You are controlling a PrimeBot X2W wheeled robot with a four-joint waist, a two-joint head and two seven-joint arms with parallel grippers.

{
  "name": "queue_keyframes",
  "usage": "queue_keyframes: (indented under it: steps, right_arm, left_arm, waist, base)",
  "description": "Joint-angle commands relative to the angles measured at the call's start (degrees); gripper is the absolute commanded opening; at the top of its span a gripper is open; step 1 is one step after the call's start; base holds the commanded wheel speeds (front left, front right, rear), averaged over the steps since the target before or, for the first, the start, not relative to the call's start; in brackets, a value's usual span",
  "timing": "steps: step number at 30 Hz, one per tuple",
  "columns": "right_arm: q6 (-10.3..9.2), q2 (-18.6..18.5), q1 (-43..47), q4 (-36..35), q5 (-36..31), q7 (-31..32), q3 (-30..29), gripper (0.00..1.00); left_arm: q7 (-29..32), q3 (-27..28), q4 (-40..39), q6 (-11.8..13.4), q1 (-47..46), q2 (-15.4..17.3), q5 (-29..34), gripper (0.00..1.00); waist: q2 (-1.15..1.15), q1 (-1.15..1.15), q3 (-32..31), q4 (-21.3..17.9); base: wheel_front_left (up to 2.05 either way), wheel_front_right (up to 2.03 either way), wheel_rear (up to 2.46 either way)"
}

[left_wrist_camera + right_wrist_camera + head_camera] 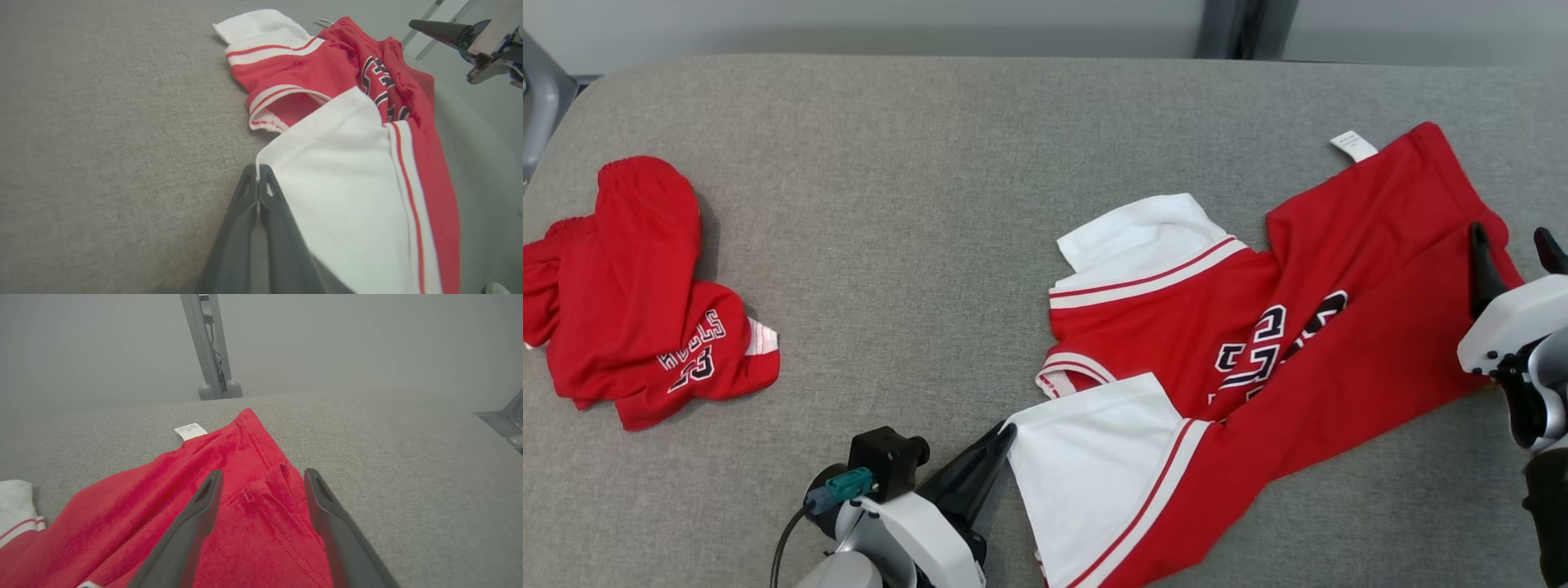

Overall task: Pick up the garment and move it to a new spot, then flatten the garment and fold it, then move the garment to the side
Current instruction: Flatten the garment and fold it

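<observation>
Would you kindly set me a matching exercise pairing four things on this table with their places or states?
1 left gripper
2 right gripper
3 label
4 red bundle

A open over the jersey's red end
B crumpled at the table's left
C shut on the white sleeve
D poking out from the jersey's far edge

Pairs: 1-C, 2-A, 3-D, 4-B.

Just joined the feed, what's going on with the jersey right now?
The left gripper, jaws shut, pinches the corner of the white sleeve of the red jersey lying rumpled on the grey table. The right gripper is over the jersey's far red edge, jaws open, holding nothing. Another red garment lies bunched at the table's left.
</observation>
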Motion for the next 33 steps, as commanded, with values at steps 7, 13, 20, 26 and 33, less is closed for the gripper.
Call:
queue_keyframes:
  steps: [7, 13, 20, 26, 33]
  right_arm:
    - [0.01, -1.2, -5.6, 7.83, 1.03, 0.7, 0.83, 1.0]
    - [0.01, -1.69, -7.75, 12.01, 2.14, -0.29, 2.56, 1.0]
    - [0.01, -2.04, -9.4, 15.01, 3.66, -1.33, 3.66, 0.0]
    - [0.01, -1.98, -10.0, 16.85, 4.71, -3.21, 4.93, 0.0]
    - [0.01, -2.08, -8.39, 16.49, 6.48, -6.65, 7.67, 0.0]
  left_arm:
    - [-0.83, -1.08, -0.03, -0.06, -2.69, 0.97, -0.99, 0.0]
    - [-1.24, -1.9, 0.29, -0.06, -3.46, 1.35, -1.66, 0.0]
    - [-1.54, -2.48, 0.71, -0.06, -3.81, 1.62, -2.3, 0.0]
    - [-1.81, -2.79, 1.38, -0.07, -3.94, 1.73, -2.57, 0.0]
    - [-2.4, -2.79, 1.98, 0.3, -3.24, 1.58, -2.84, 0.0]
  waist:
    - [0.0, 0.0, 2.55, 1.63]
    - [0.0, 0.0, 3.21, 1.93]
    - [0.0, 0.0, 3.55, 1.88]
    - [0.0, 0.0, 3.12, 1.49]
    - [0.0, 0.0, 1.17, 0.57]
  base:
    - [0.0, 0.0, 0.0]
    - [0.0, 0.0, 0.0]
    - [0.0, 0.0, 0.0]
    - [0.0, 0.0, 0.0]
    - [0.0, 0.0, 0.0]
